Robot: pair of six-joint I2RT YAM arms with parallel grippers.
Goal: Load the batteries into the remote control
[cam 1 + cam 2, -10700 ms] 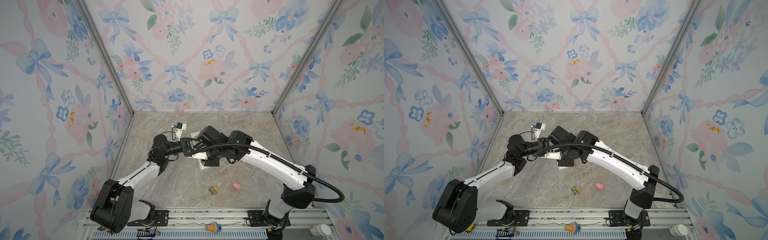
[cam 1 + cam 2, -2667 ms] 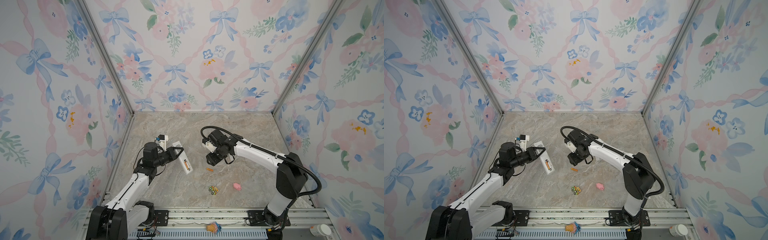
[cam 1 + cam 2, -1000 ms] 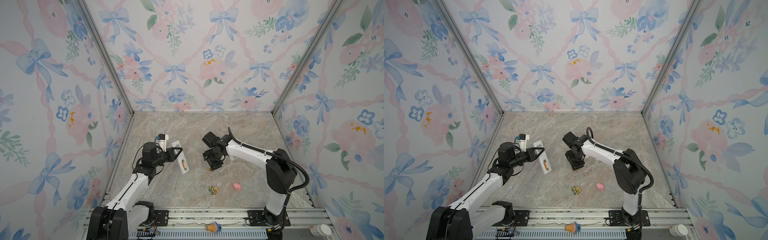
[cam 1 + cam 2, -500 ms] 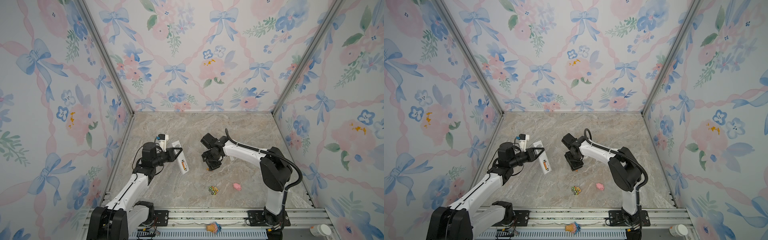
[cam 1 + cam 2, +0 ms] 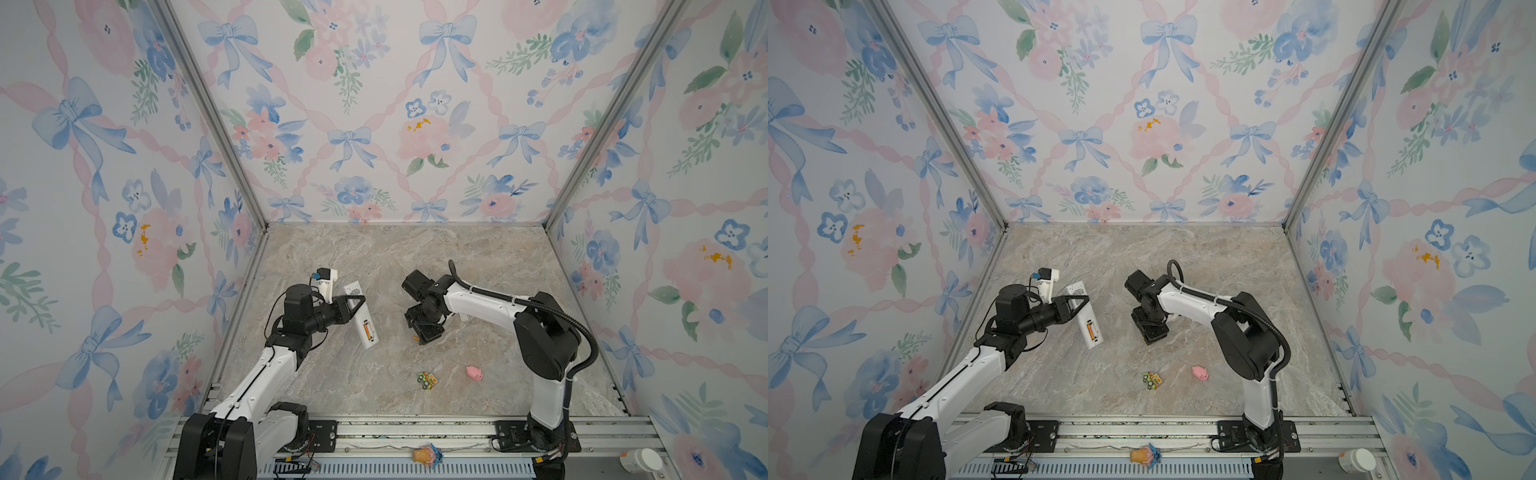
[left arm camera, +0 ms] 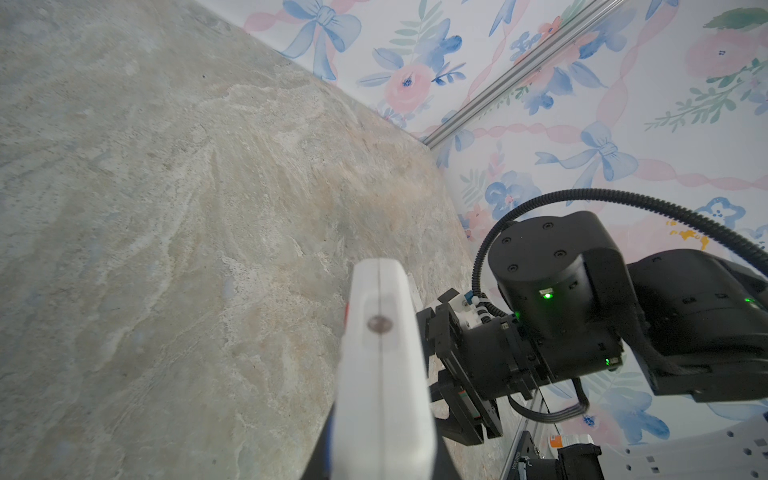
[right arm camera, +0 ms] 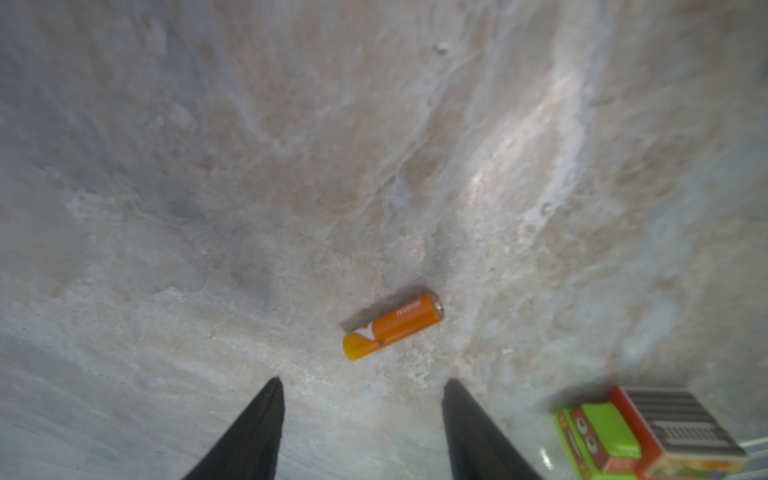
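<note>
My left gripper (image 5: 354, 300) is shut on the remote control (image 5: 360, 316), holding the white bar off the table with its back turned up. One orange battery (image 5: 366, 330) shows in the remote's open compartment, also seen in the other top view (image 5: 1090, 331). In the left wrist view the remote (image 6: 382, 374) fills the space between the jaws. A second orange battery (image 7: 392, 326) lies loose on the marble. My right gripper (image 7: 363, 386) points down just short of it, open and empty. In a top view this battery (image 5: 415, 339) peeks out beside the right gripper (image 5: 426, 332).
A green and red toy car (image 5: 427, 380) and a pink pig toy (image 5: 473, 372) lie nearer the front edge. The toy car (image 7: 602, 432) sits close to one right finger. The right arm's elbow (image 5: 544, 332) stands high at the right.
The right gripper has shifted slightly right and down over the loose battery, its jaws now wider apart. The left arm and the remote have moved down and to the left.
</note>
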